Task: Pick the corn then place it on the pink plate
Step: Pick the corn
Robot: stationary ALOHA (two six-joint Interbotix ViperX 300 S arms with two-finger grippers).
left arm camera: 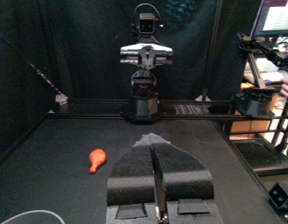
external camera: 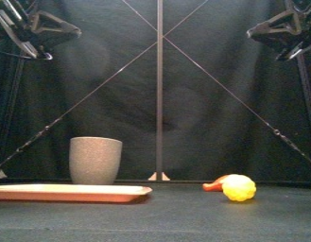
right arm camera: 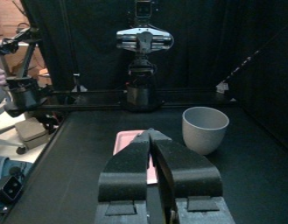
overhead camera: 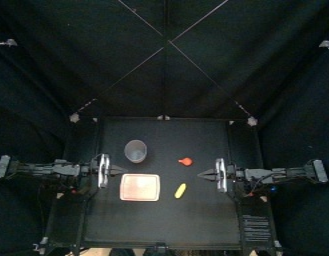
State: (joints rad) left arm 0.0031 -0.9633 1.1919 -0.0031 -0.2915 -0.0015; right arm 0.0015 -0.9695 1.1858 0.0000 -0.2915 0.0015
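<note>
1 corn point(overhead camera: 180, 189), R of pink plate point(overhead camera: 140, 187)

The right pincer point(right arm camera: 154, 134) hides most of the pink plate point(right arm camera: 129, 138), and the corn point(external camera: 240, 188) covers part of a red toy point(external camera: 215, 185).

Your left gripper point(left arm camera: 154, 140) is hanging high over the black worktop point(left arm camera: 64, 149), its jaws pressing flat together. An orange-red toy point(left arm camera: 97, 158) is lying on the worktop near the jaws. The right arm point(left arm camera: 144, 79) is standing opposite, facing you.
</note>
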